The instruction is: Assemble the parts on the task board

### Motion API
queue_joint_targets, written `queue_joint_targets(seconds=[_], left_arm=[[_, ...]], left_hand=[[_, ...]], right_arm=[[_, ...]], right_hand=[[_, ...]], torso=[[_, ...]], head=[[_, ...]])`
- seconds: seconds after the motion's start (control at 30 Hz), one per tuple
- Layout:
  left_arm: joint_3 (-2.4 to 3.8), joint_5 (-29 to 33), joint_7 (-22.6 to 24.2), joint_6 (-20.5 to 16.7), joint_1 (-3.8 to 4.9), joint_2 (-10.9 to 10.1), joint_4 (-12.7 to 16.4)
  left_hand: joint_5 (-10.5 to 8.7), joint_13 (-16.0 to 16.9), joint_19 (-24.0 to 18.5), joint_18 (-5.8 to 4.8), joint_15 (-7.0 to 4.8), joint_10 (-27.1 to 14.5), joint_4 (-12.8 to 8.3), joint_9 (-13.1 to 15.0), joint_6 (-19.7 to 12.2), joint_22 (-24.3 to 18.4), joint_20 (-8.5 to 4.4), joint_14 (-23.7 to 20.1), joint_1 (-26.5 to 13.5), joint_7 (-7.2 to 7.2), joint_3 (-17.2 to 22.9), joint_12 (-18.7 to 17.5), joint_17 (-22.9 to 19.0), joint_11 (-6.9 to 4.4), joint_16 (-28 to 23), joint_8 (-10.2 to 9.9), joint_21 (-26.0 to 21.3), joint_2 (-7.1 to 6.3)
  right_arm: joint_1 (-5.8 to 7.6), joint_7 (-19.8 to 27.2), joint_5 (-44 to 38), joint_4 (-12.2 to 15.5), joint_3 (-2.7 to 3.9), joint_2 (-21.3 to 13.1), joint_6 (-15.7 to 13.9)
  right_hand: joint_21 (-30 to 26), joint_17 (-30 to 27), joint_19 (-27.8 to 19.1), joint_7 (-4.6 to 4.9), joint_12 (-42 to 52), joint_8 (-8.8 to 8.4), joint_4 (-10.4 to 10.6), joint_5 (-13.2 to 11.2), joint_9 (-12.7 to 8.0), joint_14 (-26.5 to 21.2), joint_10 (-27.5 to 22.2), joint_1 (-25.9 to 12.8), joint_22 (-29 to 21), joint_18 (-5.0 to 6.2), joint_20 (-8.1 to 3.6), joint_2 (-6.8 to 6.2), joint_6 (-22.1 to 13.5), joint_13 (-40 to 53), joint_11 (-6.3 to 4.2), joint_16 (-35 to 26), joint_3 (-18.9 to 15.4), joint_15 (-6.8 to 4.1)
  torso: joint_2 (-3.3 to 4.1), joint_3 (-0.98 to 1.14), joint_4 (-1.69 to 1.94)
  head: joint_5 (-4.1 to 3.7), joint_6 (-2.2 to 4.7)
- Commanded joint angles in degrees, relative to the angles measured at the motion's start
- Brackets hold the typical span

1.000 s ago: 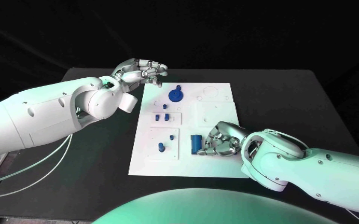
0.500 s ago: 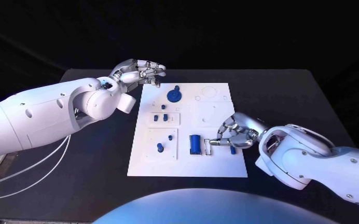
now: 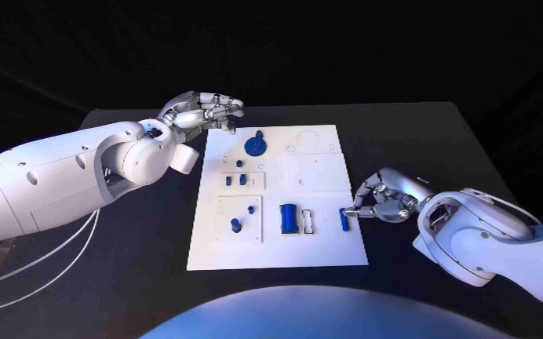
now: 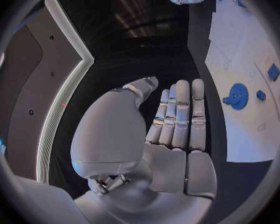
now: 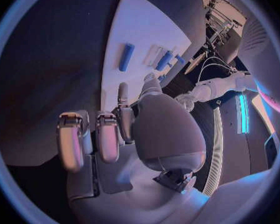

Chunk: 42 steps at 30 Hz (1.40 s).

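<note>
- White and flat, the rectangular task board [image 3: 322,249] is seen in the head view on the black table [image 3: 453,151], under a dark, unlit background.
- Small blue parts are spread over the board: a round gear-like blue disc [image 3: 256,147] near its far end, a short blue cylinder [image 3: 289,217] beside a narrow slot, and a slim blue peg [image 3: 345,219] close to the board's right edge.
- Further tiny blue pieces on the board's left half are too small to be made out.
- The silver right hand [image 3: 384,202] is held just off the board's right edge, fingers curled inward, fingertips just beside the slim peg; whether the peg is touched cannot be told.
- The silver left hand [image 3: 204,111] is raised beyond the board's far left corner, fingers bent and spread, nothing gripped.
- In the left wrist view the left hand [image 4: 171,129] is shown with fingers extended side by side and empty, the disc [image 4: 237,94] lying apart from them on the board [image 4: 239,134].
- In the right wrist view the right hand [image 5: 115,134] is seen from behind, fingers folded; the peg [image 5: 126,56] lies free on the board [image 5: 140,30], apart from the fingertips.
</note>
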Motion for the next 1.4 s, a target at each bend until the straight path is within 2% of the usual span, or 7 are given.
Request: queue_joint_targets(seconds=[0.03,0.53,1.03,1.13,1.2,1.33,1.4], left_arm=[[0.02,0.0,0.5,0.9,-0.02,0.0,0.1],[0.02,0.0,0.3,1.1,-0.06,-0.1,0.1],[0.01,0.0,0.3,1.1,-0.06,-0.3,0.3],[0.01,0.0,0.3,1.1,-0.06,-0.4,0.3],[0.01,0.0,0.3,1.1,-0.06,-0.4,0.3],[0.01,0.0,0.2,1.1,-0.06,-0.4,0.3],[0.01,0.0,0.2,1.1,-0.06,-0.4,0.3]], left_hand=[[0.39,-0.1,0.1,0.61,0.04,-0.3,0.0,0.1,-0.4,0.0,-0.04,-0.3,0.3,-0.14,0.2,0.3,-0.1,0.07,-0.3,0.4,-0.3,-0.06],[0.42,-0.1,0.1,0.59,0.06,-0.3,0.0,0.1,-0.5,0.0,-0.04,-0.3,0.3,-0.11,0.3,0.3,-0.1,0.09,-0.3,0.4,-0.3,-0.1],[0.42,-0.1,0.1,0.59,0.06,-0.3,0.0,0.1,-0.5,0.0,-0.04,-0.3,0.3,-0.11,0.3,0.3,-0.1,0.09,-0.3,0.4,-0.3,-0.1],[0.42,-0.1,0.1,0.59,0.06,-0.3,0.0,0.1,-0.5,0.0,-0.04,-0.3,0.3,-0.11,0.3,0.3,-0.1,0.09,-0.3,0.4,-0.3,-0.1],[0.42,-0.1,0.1,0.59,0.06,-0.3,0.0,0.1,-0.5,0.0,-0.04,-0.3,0.3,-0.11,0.3,0.3,-0.1,0.09,-0.3,0.4,-0.3,-0.1],[0.43,-0.1,0.1,0.58,0.08,-0.3,-0.1,0.1,-0.5,0.1,-0.04,-0.4,0.1,-0.1,0.4,0.3,-0.1,0.1,-0.3,0.5,-0.2,-0.08],[0.44,-0.1,0.1,0.58,0.08,-0.4,-0.1,0.1,-0.5,0.1,-0.04,-0.4,0.1,-0.1,0.4,0.3,-0.2,0.1,-0.3,0.5,-0.2,-0.07]], right_arm=[[-0.9,-2.6,-6.3,-0.1,0.0,0.2,0.1],[-3.11,-4.7,-9.6,-1.8,-0.04,3.4,0.1],[-4.71,-6.0,-12.6,-4.5,-0.04,6.3,2.9],[-4.94,-6.2,-13.3,-4.8,-0.04,6.7,3.4],[-5.0,-6.3,-13.5,-4.9,-0.04,6.8,3.6],[-5.08,-6.5,-13.7,-4.8,-0.04,7.0,3.6],[-5.09,-6.5,-13.6,-4.7,-0.04,7.0,3.3]], right_hand=[[-0.3,11.7,5.1,-0.03,-1.6,-0.29,0.0,0.2,0.0,5.2,-0.5,0.5,14.5,-0.39,0.23,0.0,-0.5,3.7,-0.1,-0.3,-0.4,0.47],[-0.2,11.7,5.1,-0.02,-1.5,-0.32,-0.1,0.5,0.1,5.2,-0.4,0.9,14.5,-0.4,0.31,0.1,-0.5,3.8,-0.06,-0.4,-0.4,0.54],[-0.1,11.8,5.2,-0.04,-1.4,-0.86,-0.3,1.2,0.0,5.2,-0.4,5.1,14.5,-0.42,0.45,0.75,-0.5,3.8,-0.08,-0.4,-0.9,0.56],[0.0,11.9,5.2,-0.17,-1.3,-1.37,-0.4,2.9,-0.4,5.2,-0.4,8.5,14.6,-0.45,0.36,1.48,-0.3,3.9,-0.2,-0.3,-0.8,0.45],[0.0,12.0,5.2,-0.27,-1.1,-1.92,-0.3,-0.7,-0.9,5.3,-0.4,11.7,14.6,-0.45,0.23,2.5,0.0,4.0,-0.33,-0.3,0.4,0.32],[0.0,12.3,5.3,-0.36,-0.9,-2.58,-0.1,-1.4,-1.6,5.3,-0.4,14.3,14.6,-0.46,0.14,2.82,0.4,4.1,-0.43,-0.2,2.3,0.25],[0.2,12.4,5.3,-0.4,-0.9,-3.84,0.4,-6.2,-3.0,5.3,-0.5,18.1,14.7,-0.5,-0.17,2.73,1.3,4.2,-0.65,-0.1,9.4,0.09]], torso=[[0.04,0.03,0.05],[0.09,-0.01,0.26],[0.08,0.03,0.16],[0.05,0.04,0.13],[0.04,0.06,0.15],[0.01,-0.02,0.15],[0.01,-0.02,0.14]], head=[[-0.59,0.01],[-0.42,0.01],[-0.04,0.01],[0.07,0.01],[0.07,0.01],[0.05,0.01],[0.09,0.01]])
